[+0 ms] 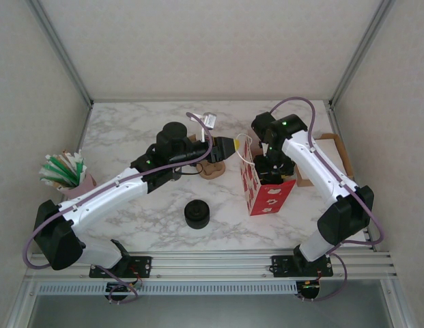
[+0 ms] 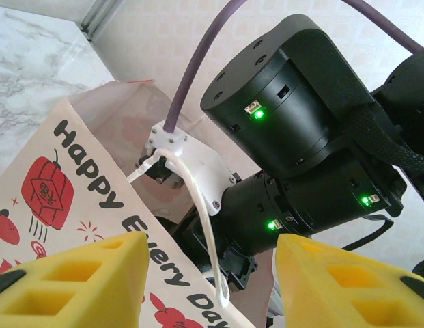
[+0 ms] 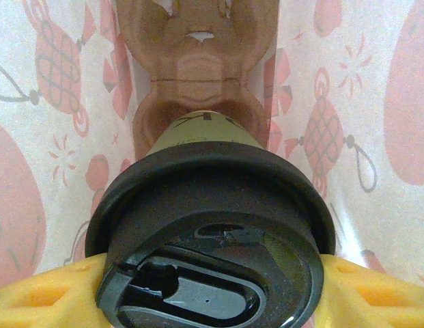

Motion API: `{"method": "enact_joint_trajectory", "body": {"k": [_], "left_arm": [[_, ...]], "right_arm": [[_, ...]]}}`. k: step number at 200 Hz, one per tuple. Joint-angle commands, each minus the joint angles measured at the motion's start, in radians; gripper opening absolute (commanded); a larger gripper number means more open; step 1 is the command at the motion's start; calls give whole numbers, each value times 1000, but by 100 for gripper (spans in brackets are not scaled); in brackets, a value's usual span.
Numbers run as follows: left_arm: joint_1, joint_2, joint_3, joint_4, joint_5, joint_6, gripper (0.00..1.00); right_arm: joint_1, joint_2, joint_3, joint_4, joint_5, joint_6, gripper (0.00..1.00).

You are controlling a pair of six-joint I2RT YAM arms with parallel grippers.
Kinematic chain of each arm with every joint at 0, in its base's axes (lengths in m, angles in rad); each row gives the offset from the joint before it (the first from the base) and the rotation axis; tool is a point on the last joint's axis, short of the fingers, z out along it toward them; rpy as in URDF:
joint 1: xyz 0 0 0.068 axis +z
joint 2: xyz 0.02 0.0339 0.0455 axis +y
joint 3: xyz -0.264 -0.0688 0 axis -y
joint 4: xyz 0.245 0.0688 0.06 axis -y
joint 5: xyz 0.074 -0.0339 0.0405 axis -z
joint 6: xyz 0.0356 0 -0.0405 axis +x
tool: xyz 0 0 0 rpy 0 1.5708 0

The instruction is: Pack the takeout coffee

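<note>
Right gripper (image 3: 208, 290) clamped on the takeout coffee (image 3: 212, 205), down inside the paper bag (image 1: 266, 195) at tabletop (image 1: 143, 130) 3 o'clock, over the cup carrier (image 3: 198, 68). Left gripper (image 2: 210, 280) spread empty at the bag's 9 o'clock. Likely remaining: seat, release, withdraw.

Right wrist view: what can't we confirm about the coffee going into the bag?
Cup base: in right wrist, the takeout coffee hides its own bottom, so seating in the pulp carrier is unknown.
Right end effector: fingers cut off by the bottom edge.
Top external: the right arm covers the gift bag mouth.
Left wrist: the right arm blocks the bag interior.
</note>
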Motion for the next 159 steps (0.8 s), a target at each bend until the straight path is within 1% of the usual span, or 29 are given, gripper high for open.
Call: {"method": "enact_joint_trajectory", "body": {"k": [1, 91, 159], "left_arm": [[-9, -25, -11, 14, -7, 15, 52], [-9, -26, -11, 14, -7, 15, 52], [-9, -28, -15, 15, -8, 15, 52]], "right_arm": [[1, 3, -6, -26, -2, 5, 67], [-1, 12, -22, -12, -7, 0, 67], [-19, 40, -65, 53, -19, -13, 67]]}}
